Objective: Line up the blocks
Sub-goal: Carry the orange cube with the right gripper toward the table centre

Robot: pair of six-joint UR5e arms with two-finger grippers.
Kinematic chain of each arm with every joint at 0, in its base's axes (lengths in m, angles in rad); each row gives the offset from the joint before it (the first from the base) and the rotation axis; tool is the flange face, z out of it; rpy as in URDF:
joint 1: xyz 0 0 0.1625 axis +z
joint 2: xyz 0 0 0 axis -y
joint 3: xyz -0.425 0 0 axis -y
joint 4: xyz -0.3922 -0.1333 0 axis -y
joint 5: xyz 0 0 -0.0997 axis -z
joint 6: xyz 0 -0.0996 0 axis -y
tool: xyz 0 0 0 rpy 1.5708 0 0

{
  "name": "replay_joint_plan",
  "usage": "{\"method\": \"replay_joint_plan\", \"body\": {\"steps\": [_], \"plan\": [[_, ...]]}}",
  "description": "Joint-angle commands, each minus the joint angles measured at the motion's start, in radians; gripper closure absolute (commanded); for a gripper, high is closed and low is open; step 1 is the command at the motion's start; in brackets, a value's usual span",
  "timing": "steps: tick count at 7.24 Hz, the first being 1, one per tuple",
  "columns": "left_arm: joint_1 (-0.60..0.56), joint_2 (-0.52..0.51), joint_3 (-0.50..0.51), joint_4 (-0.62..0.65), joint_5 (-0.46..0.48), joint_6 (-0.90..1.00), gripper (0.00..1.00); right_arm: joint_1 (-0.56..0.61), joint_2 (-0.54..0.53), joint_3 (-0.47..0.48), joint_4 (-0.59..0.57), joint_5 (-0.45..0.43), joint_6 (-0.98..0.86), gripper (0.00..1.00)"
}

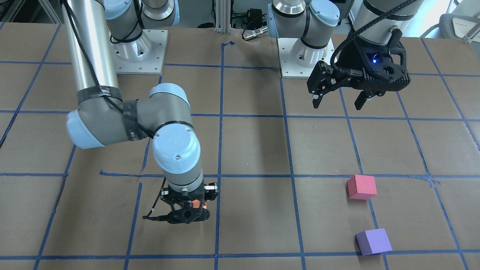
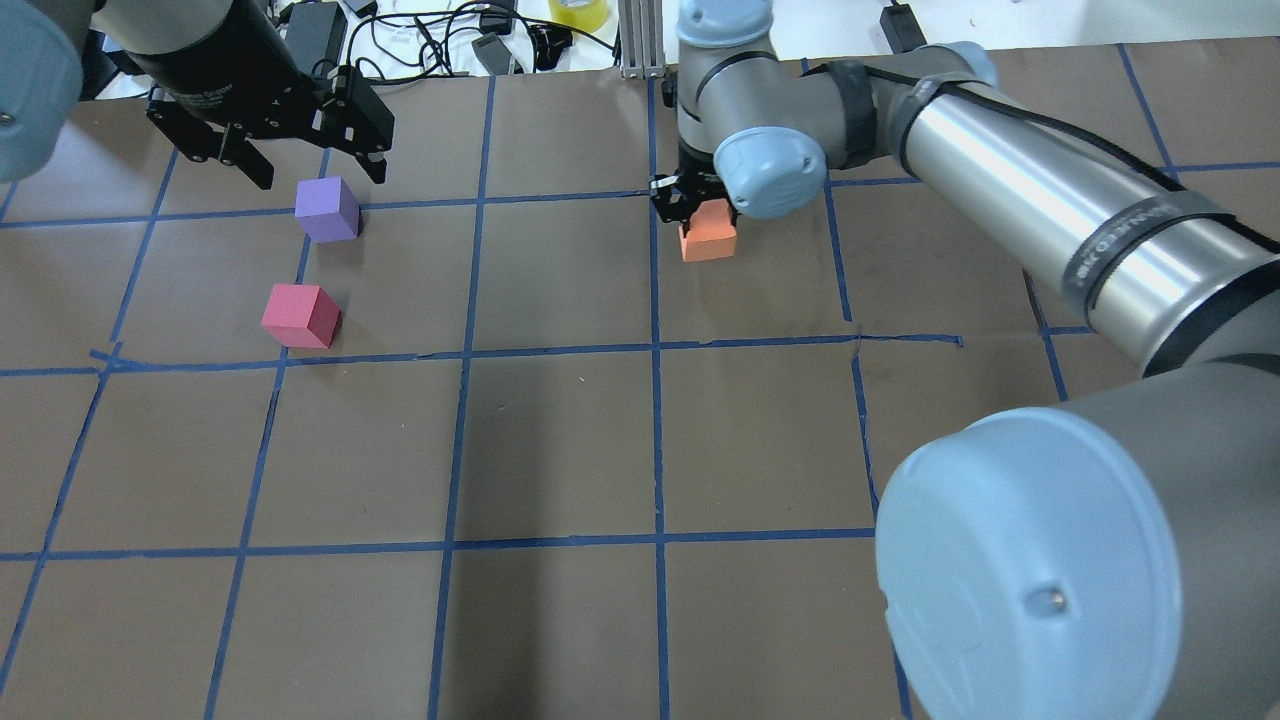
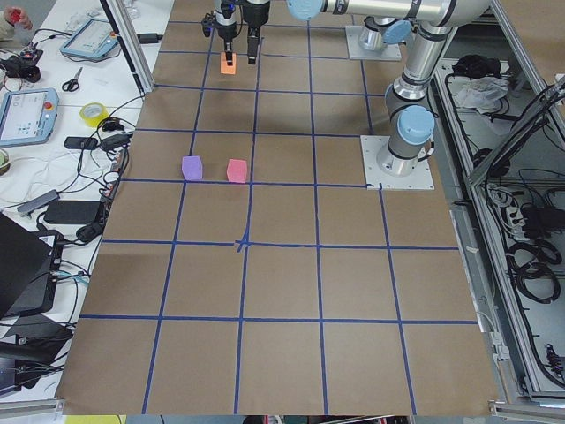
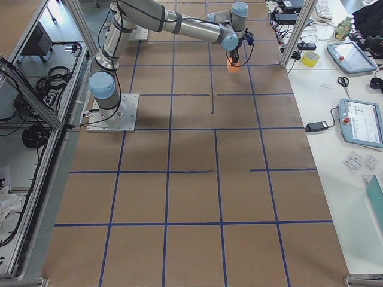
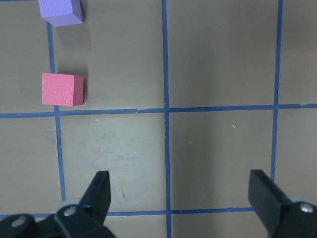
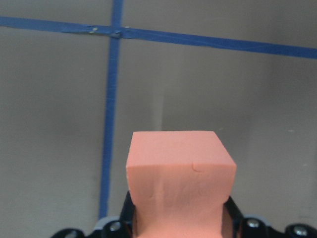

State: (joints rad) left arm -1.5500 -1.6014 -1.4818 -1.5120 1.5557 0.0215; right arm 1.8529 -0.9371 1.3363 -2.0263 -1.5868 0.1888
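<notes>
My right gripper (image 2: pixel 700 215) is shut on the orange block (image 2: pixel 708 240), which fills the lower middle of the right wrist view (image 6: pixel 181 173) and looks pinched at its lower sides. It is low over the brown table; it does not touch. In the front view the gripper (image 1: pixel 189 212) hides most of the block. The pinkish-red block (image 2: pixel 300 315) and the purple block (image 2: pixel 327 209) lie close together on the robot's left side. They also show in the left wrist view, pinkish-red (image 5: pixel 62 89) and purple (image 5: pixel 62 11). My left gripper (image 2: pixel 320 172) is open and empty high above the table.
Blue tape lines (image 2: pixel 655 350) grid the brown table. The arm bases (image 1: pixel 138 56) stand at the robot's edge. Cables and a yellow tape roll (image 2: pixel 575 12) lie beyond the far edge. A side table with tablets (image 3: pixel 26 115) stands along one edge of the table.
</notes>
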Motion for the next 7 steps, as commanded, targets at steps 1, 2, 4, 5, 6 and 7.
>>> {"method": "replay_joint_plan", "body": {"steps": [1, 2, 4, 5, 6, 7], "plan": [[0.01, 0.001, -0.002, -0.001, 0.003, 0.0, 0.0, 0.101, 0.055, -0.058, 0.003, 0.001, 0.159, 0.51], [0.024, 0.001, 0.0, -0.002, -0.003, 0.0, 0.0, 0.127, 0.067, -0.059, 0.002, -0.008, 0.178, 0.51], [0.028, 0.001, -0.002, -0.001, -0.003, 0.002, 0.0, 0.134, 0.069, -0.062, 0.0, -0.001, 0.21, 0.51], [0.028, -0.003, -0.002, -0.001, -0.003, 0.0, 0.0, 0.134, 0.078, -0.057, 0.001, -0.014, 0.198, 0.51], [0.028, -0.002, -0.002, -0.001, -0.003, 0.002, 0.0, 0.134, 0.078, -0.051, 0.005, -0.018, 0.196, 0.51], [0.028, -0.002, -0.002, -0.001, -0.003, 0.002, 0.0, 0.134, 0.077, -0.046, 0.023, -0.018, 0.201, 0.48]]}}
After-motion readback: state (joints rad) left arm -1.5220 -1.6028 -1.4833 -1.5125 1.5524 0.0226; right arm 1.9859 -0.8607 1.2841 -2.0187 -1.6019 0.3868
